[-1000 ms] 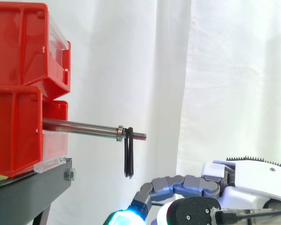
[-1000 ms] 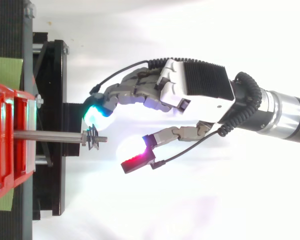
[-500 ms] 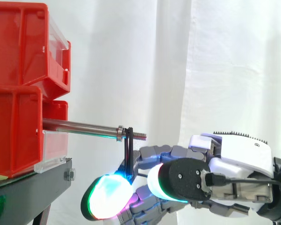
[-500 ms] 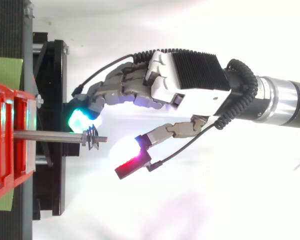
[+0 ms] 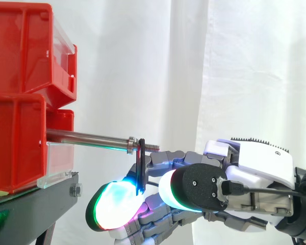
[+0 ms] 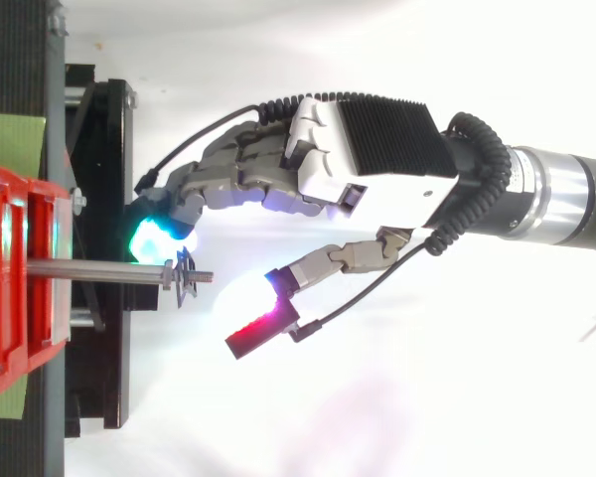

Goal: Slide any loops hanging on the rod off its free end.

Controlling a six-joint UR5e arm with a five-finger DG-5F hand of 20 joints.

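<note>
red bins (image 5: 15, 143) sit on the black stand (image 5: 25, 217).

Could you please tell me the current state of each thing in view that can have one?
Rod: horizontal, sticking out of the red bins, threaded free end bare.
Loop: hanging on the rod near its free end, not yet off.
Hand: open, fingers loosely curved beside the loop, thumb spread away; whether it touches the loop cannot be told.
Red bins: stacked on the black stand.

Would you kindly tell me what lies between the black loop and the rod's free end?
In the side view, only a short bare threaded stretch of the rod lies beyond the loop.
</note>
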